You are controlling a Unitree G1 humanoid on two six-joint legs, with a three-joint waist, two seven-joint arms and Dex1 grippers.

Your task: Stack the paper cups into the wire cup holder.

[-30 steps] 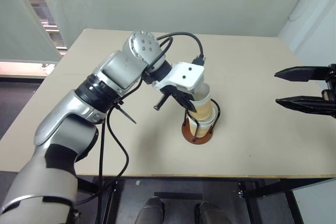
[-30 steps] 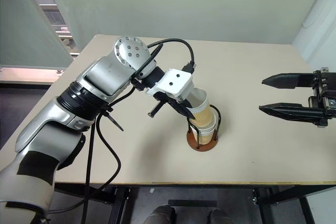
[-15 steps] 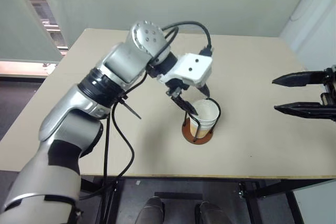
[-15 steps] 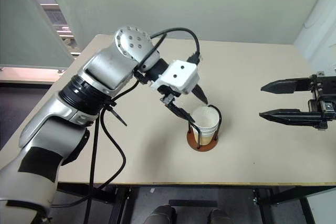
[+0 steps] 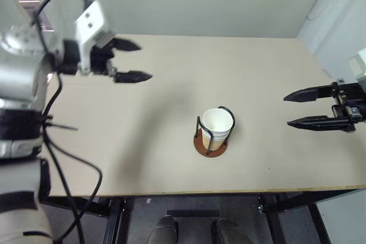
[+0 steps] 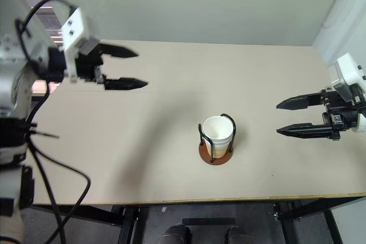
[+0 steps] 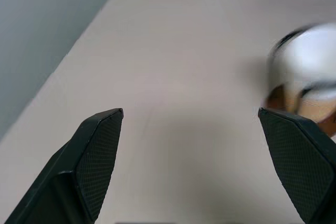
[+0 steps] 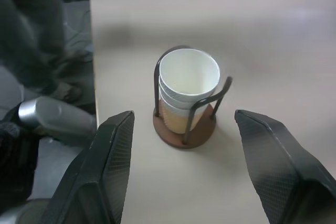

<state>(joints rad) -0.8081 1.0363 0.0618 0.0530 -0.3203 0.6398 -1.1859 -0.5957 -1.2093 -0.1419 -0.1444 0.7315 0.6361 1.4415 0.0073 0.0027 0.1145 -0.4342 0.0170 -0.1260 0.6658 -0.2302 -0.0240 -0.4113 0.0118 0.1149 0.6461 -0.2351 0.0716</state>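
The table (image 5: 171, 112) is seen bare apart from one thing near its middle front: the wire cup holder (image 8: 184, 132), in which the paper cups (image 8: 188, 85) are nested upright between the two black wire loops. Three white rims can be counted in the right wrist view, one inside another, with the tan outside of the lowest cup showing above the reddish base.

The left gripper (image 5: 130, 61) is held well apart from the holder, up and off to its far left, with its jaws spread wide and nothing between them. The right gripper (image 6: 294, 116) is held level to the holder's right, also well apart, its jaws wide and empty.

No loose cup is seen on the table, so the stacking is judged finished.
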